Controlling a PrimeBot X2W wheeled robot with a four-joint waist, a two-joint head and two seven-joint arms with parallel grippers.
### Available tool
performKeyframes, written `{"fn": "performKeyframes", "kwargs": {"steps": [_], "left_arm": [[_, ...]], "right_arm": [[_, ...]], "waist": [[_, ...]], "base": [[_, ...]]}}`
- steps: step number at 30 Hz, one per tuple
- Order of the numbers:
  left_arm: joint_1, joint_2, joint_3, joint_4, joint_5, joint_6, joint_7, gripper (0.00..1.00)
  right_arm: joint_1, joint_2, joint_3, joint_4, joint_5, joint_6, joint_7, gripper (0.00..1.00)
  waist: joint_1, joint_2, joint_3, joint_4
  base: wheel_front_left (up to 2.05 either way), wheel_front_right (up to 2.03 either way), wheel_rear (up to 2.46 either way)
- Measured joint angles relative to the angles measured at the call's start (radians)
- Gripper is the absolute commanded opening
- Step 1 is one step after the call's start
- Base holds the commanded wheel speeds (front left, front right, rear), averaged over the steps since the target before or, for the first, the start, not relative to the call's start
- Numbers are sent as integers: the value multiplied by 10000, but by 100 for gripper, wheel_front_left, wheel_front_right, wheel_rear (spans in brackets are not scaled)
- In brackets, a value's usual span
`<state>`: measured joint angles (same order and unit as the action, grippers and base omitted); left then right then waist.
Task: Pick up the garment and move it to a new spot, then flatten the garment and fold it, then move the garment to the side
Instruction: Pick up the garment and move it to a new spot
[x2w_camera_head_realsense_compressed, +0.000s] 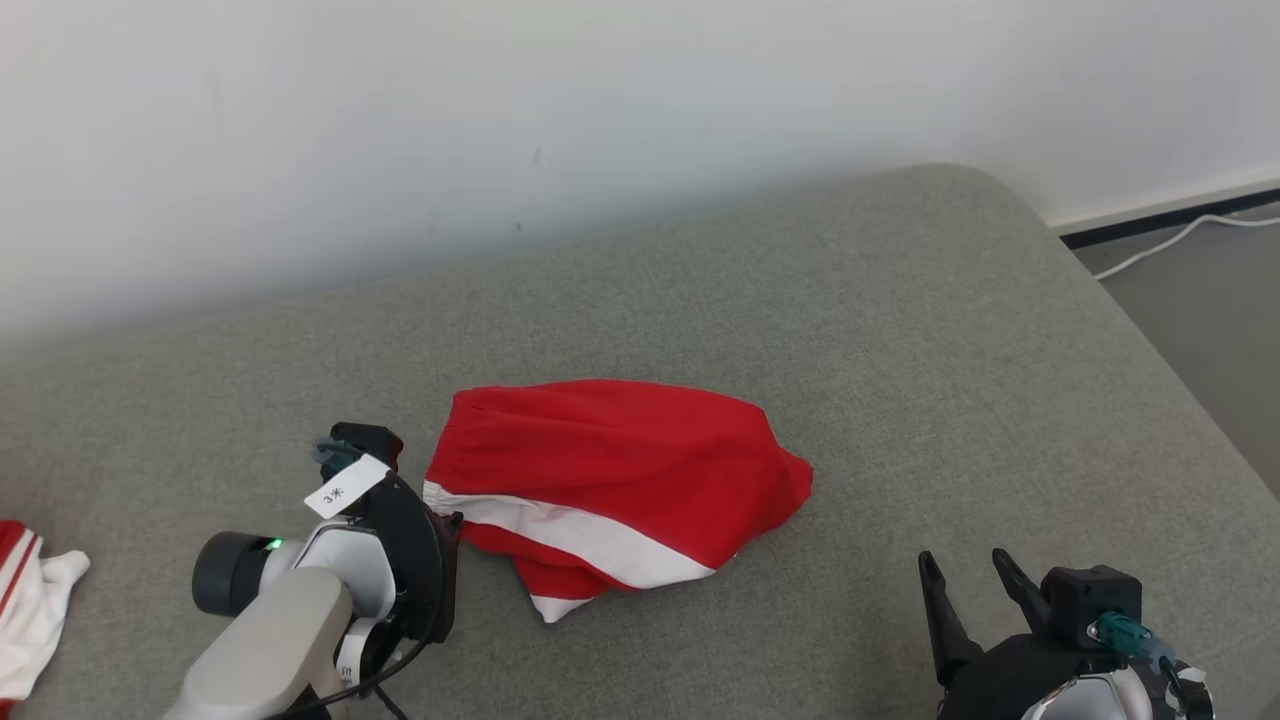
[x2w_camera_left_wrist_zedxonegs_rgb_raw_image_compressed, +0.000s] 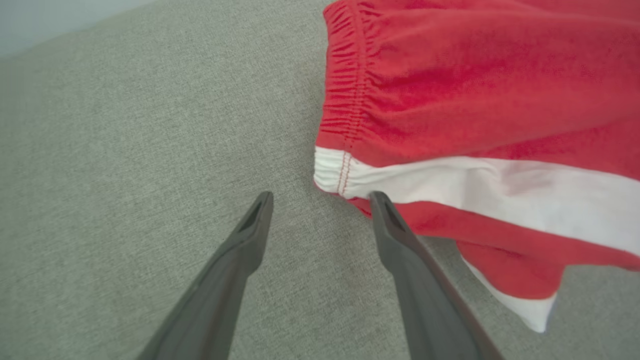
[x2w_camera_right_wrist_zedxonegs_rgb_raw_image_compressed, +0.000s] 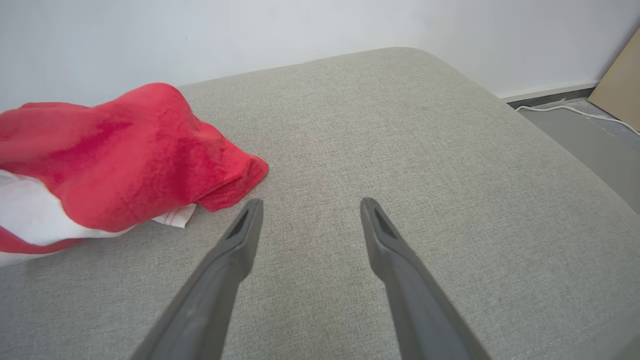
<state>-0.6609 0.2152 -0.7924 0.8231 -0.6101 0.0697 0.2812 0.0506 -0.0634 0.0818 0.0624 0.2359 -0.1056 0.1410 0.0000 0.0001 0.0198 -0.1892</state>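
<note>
The garment (x2w_camera_head_realsense_compressed: 610, 480), red shorts with a white side stripe and a gathered waistband, lies crumpled in the middle of the grey cushion (x2w_camera_head_realsense_compressed: 900, 350). My left gripper (x2w_camera_left_wrist_zedxonegs_rgb_raw_image_compressed: 322, 200) is open just above the cushion at the waistband's near corner. Its right fingertip (x2w_camera_left_wrist_zedxonegs_rgb_raw_image_compressed: 380, 205) sits at the edge of the garment (x2w_camera_left_wrist_zedxonegs_rgb_raw_image_compressed: 475, 100) below the white stripe, and nothing is between the fingers. In the head view the left wrist housing (x2w_camera_head_realsense_compressed: 395, 530) hides those fingers. My right gripper (x2w_camera_head_realsense_compressed: 962, 562) (x2w_camera_right_wrist_zedxonegs_rgb_raw_image_compressed: 311, 202) stands open and empty over bare cushion, right of the garment's leg end (x2w_camera_right_wrist_zedxonegs_rgb_raw_image_compressed: 125, 150).
Another red and white cloth (x2w_camera_head_realsense_compressed: 30, 600) lies at the cushion's left edge. A white wall runs behind. The cushion drops off at the right to grey floor with a white cable (x2w_camera_head_realsense_compressed: 1180, 235) and a cardboard sheet (x2w_camera_right_wrist_zedxonegs_rgb_raw_image_compressed: 620, 80).
</note>
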Motion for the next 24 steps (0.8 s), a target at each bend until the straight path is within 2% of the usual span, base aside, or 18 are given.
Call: {"fn": "performKeyframes", "kwargs": {"steps": [10,11,12,13,18,24], "left_arm": [[-496,-17,4,-61,2,-186,27,100],[-500,-29,0,-58,2,-188,27,71],[-500,-38,-6,-54,2,-190,27,19],[-507,-59,-8,-52,2,-234,27,0],[-688,-276,29,-38,0,-326,-69,0],[-1116,-228,395,75,-111,61,-527,0]], "right_arm": [[-416,-12,-29,2,0,-2,2,100],[-430,-12,-19,0,0,-2,2,100],[-430,-12,-6,13,0,-2,2,100],[-428,-10,-4,19,0,-2,2,100],[-429,-10,-50,88,2,-2,-2,100],[-434,-4,-59,263,2,-2,-4,100]], "waist": [[1,0,564,-210],[1,0,591,-219],[1,0,612,-222],[1,0,626,-219],[1,-1,631,-82],[1,0,514,133]], "base": [[0,0,0],[0,0,0],[0,0,0],[0,0,0],[0,0,0],[0,0,0]]}}
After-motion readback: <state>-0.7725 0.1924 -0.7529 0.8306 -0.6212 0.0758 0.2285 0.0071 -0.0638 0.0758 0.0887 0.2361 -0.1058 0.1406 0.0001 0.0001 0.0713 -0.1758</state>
